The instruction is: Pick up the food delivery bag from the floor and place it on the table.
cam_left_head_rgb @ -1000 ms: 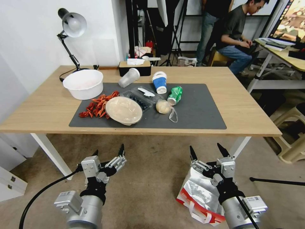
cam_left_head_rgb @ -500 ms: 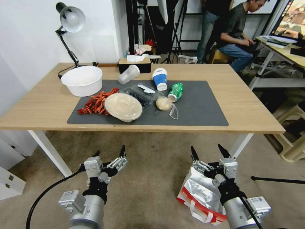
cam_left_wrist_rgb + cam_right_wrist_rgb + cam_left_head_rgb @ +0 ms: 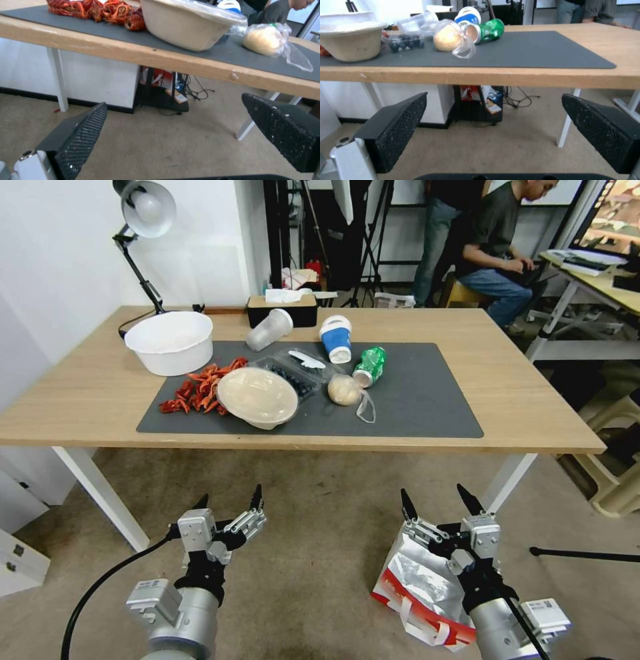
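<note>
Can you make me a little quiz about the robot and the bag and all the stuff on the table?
1. True or false: the food delivery bag is on the table.
2. Which hand is right above the bag? A left hand B right hand
3. Fill in: the green can lies on its ____.

Key: 1 false, it is on the floor. 2 B. 3 side.

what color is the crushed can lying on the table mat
Green, with a silver end. The crushed can shows best in the right wrist view.
</note>
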